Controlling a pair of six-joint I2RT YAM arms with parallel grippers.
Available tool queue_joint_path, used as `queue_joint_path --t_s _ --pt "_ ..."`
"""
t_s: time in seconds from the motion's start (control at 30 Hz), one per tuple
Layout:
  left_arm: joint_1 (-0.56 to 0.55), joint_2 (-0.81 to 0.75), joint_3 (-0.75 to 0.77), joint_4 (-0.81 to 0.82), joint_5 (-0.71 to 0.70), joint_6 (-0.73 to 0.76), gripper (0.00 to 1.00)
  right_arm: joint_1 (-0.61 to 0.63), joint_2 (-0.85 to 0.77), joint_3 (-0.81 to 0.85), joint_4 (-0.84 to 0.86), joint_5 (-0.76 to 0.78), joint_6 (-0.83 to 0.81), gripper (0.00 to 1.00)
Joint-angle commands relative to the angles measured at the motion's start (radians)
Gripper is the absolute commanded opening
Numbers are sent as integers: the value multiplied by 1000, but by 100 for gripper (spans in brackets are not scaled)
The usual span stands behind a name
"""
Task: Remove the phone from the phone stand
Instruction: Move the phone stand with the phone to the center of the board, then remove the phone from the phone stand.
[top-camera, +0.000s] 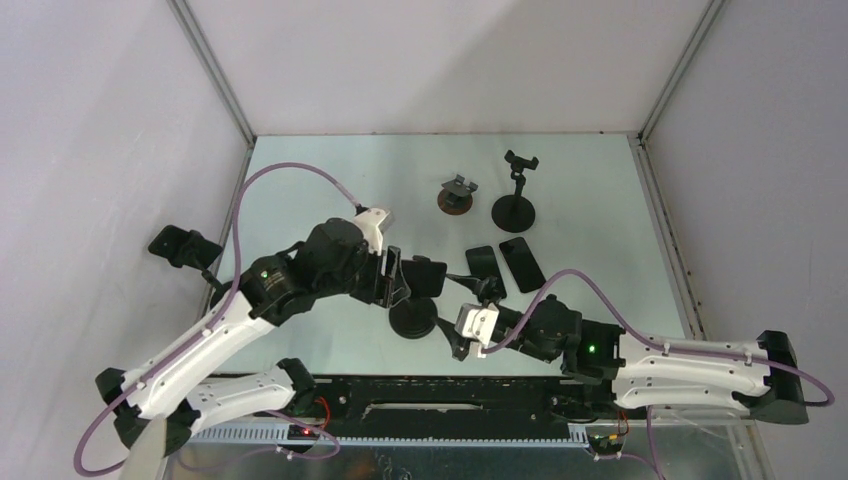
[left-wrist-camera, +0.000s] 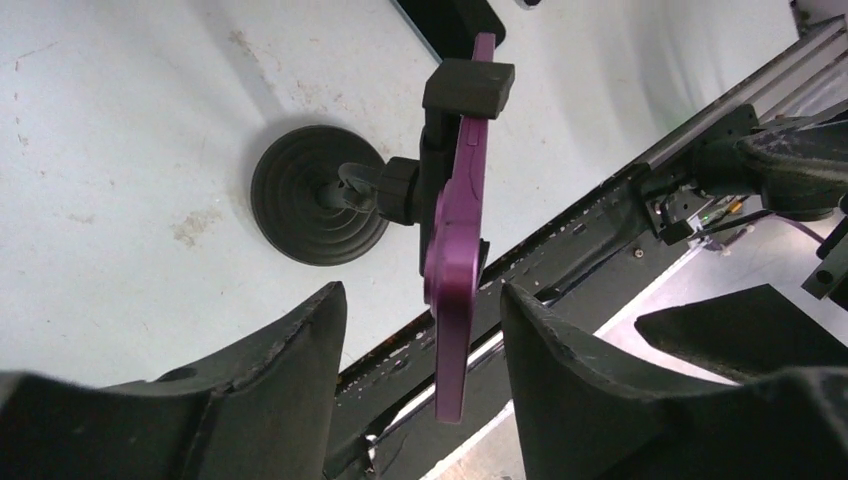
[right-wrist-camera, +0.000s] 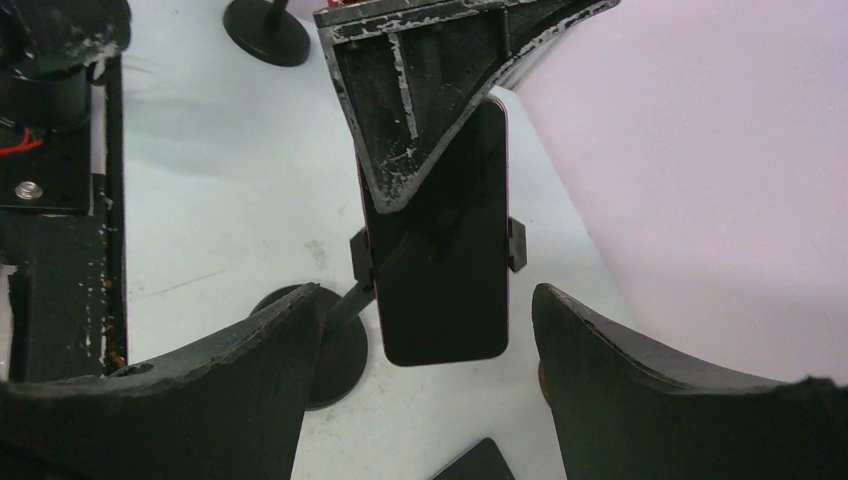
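Phone (left-wrist-camera: 455, 250) sitting clamped edge-on in phone stand (left-wrist-camera: 318, 195). Left gripper (left-wrist-camera: 422, 296) straddling phone edge, jaws parted, not touching, probably backing away. Right gripper (right-wrist-camera: 428, 296) hovering wide, empty, facing screen.

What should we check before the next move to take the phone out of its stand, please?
1. Purple phone seated in the clamp of the phone stand: ok.
2. Left gripper open and straddling the phone's edge: ok.
3. Left fingers clear of the phone: ok, there is a gap on both sides.
4. Right gripper open and holding nothing: ok.
5. Stand braced against tipping: not ok, nothing grips it.
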Motion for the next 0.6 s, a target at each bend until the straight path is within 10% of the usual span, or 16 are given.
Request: queue_joint_path --t_s 0.0,0.57 --pt "9 -49 8 75 -13 -36 66 -4 26 76 -28 -65 -6 79" --pt "19 -332 73 128 -209 -27 94 -85 260 330 -193 -137 2 87"
